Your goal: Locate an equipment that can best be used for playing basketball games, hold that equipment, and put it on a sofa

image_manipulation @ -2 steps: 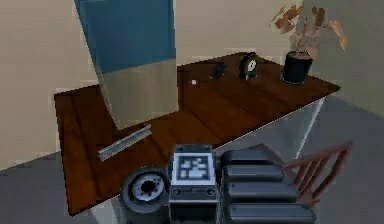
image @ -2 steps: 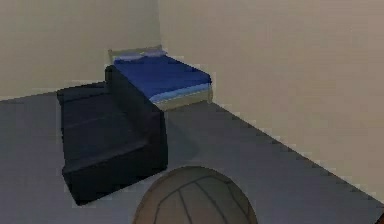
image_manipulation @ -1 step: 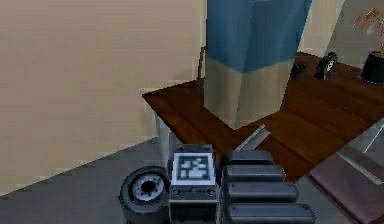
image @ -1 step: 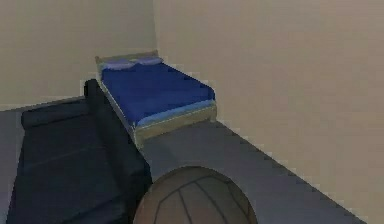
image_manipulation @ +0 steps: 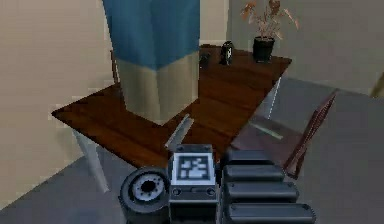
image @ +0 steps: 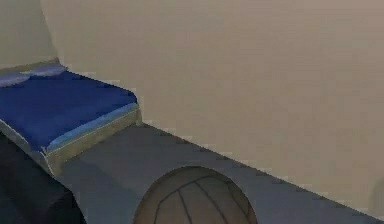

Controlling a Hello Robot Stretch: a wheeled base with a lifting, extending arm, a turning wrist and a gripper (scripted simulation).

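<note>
A brown ball with dark seams, shaped like a basketball [image: 195, 198], shows at the forward view's bottom edge, partly cut off. In the arm side view the dark arm [image_manipulation: 262, 186] sits at the bottom edge with a white marked square [image_manipulation: 192, 167] on it. Left of the square is the gripper [image_manipulation: 147, 192], a dark round body. I cannot make out its far end, so I cannot tell whether it holds anything.
A bed with a blue cover [image: 60, 105] stands at the forward view's left against a beige wall. In the arm side view a dark wooden table [image_manipulation: 100, 120] carries a tall blue and tan block [image_manipulation: 153, 50], a potted plant [image_manipulation: 264, 40] and a thin light object [image_manipulation: 181, 128]. A chair [image_manipulation: 300, 135] stands right.
</note>
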